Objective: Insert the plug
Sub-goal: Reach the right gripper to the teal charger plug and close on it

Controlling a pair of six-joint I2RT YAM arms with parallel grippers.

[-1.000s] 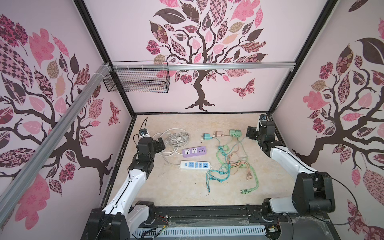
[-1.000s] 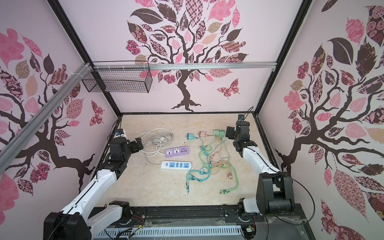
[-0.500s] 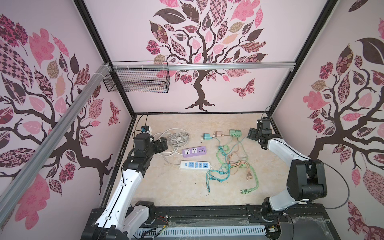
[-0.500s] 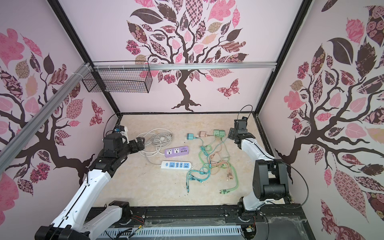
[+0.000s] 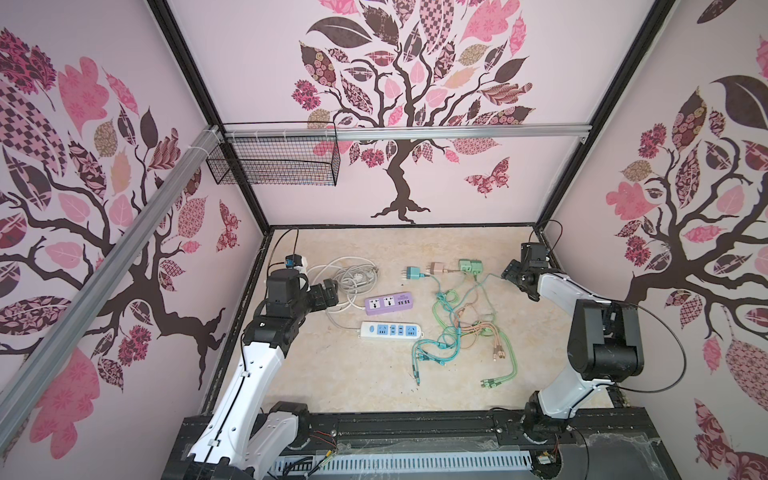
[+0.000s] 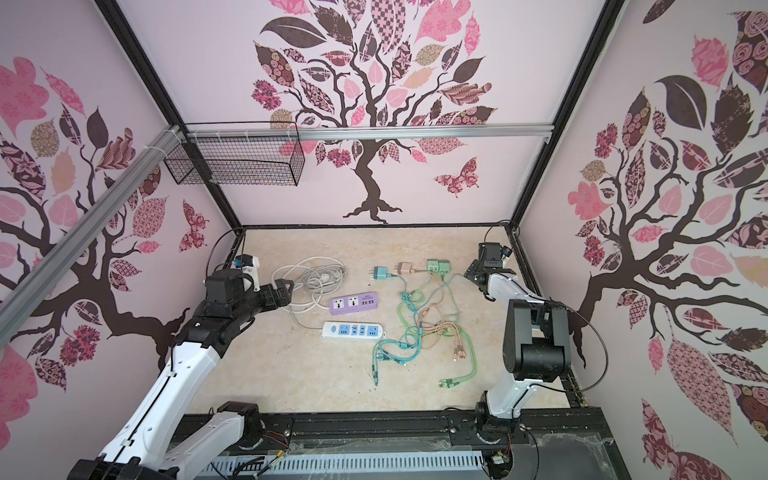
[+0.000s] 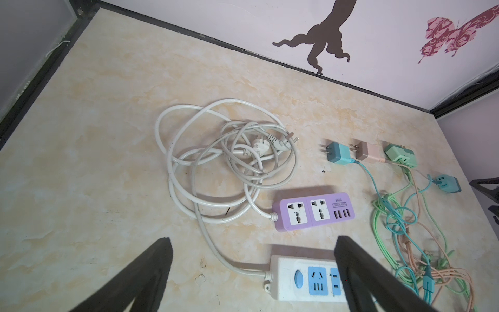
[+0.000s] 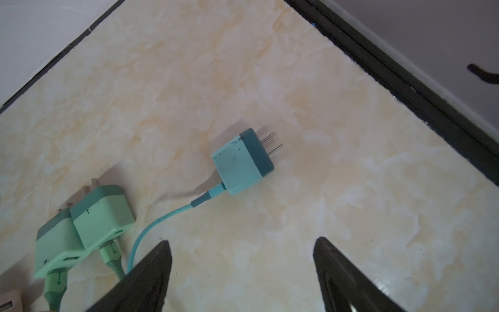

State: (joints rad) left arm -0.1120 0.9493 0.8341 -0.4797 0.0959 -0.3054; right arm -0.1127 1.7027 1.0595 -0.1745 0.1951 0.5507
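Setup is a beige marble-look table boxed in by tree-decal walls, with a wire basket hung on the back rail. The left arm leans in from its side, and the left gripper hangs high over the white cord. In its wrist view the jaws are spread wide with nothing between them. The right arm reaches toward the far right corner. The right gripper is spread wide too, empty, not touching anything. That white cord is a loose messy coil at the far left of the table, running to both strips. To the right of the strips there's a tangle of charging cables in green, teal and peach. The white power strip lies nearer the front and the purple power strip is just behind it, roughly parallel and apart. Further back is a little row of an other teal charger, a pink charger and a green charger pair pressed together. The one that matters, the teal plug, lies flat on the table just past the right gripper's fingertips. It's near the green pair, prongs aimed at the black edge frame, and well apart from both strips. I can't make it out in the top views.
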